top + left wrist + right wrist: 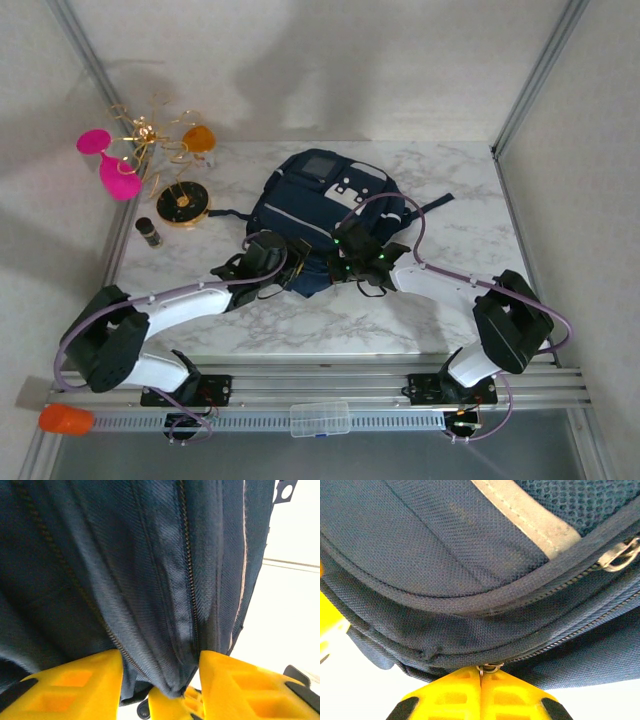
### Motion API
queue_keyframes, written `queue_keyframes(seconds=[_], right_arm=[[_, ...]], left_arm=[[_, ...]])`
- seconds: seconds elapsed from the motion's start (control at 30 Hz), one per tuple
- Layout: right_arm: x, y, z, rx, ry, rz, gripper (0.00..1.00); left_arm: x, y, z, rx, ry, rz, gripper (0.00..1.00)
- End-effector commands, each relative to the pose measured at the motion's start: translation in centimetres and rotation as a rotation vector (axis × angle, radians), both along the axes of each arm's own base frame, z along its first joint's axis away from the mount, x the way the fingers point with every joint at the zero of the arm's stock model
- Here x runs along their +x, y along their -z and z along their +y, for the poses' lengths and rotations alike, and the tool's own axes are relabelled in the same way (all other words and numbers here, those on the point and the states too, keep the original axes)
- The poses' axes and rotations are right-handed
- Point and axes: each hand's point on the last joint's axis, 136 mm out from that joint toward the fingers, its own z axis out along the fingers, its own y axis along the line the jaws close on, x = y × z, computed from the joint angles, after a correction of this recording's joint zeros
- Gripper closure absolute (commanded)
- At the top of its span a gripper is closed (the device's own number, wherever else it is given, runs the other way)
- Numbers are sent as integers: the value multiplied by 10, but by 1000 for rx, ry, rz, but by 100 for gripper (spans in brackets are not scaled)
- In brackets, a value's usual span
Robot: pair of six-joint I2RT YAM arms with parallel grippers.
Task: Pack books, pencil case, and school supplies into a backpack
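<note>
Backpack (310, 200) | left jaws astride its fabric fold (165, 645), grip unclear | right jaws clenched on zipper pull (489, 667)

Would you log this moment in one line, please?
left gripper: astride backpack fold, grip unclear | right gripper: shut on zipper pull

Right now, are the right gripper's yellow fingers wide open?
No, the right gripper is pressed shut, pinching a small zip ring on the backpack.
</note>
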Motion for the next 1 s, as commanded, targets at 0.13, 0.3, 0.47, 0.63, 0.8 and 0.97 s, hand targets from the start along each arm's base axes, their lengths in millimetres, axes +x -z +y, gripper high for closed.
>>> queue_keyframes(seconds=[0.13,0.3,0.47,0.63,0.8,0.97], right_arm=[[11,-4,1,-47,15,-48,100],[13,-3,-2,-64,25,-57,100],[24,3,-38,-186,128,-82,100],[44,-8,-81,-230,234,-92,100],[66,-2,-105,-313,291,-87,100],[94,-4,-119,-332,361,-130,100]], left_arm=[[11,10,-6,14,-132,31,70],[15,19,0,81,-168,38,91],[12,22,20,117,-177,27,100],[2,21,75,262,-238,20,100],[1,19,123,277,-255,8,100],[10,4,137,329,-208,-24,100]])
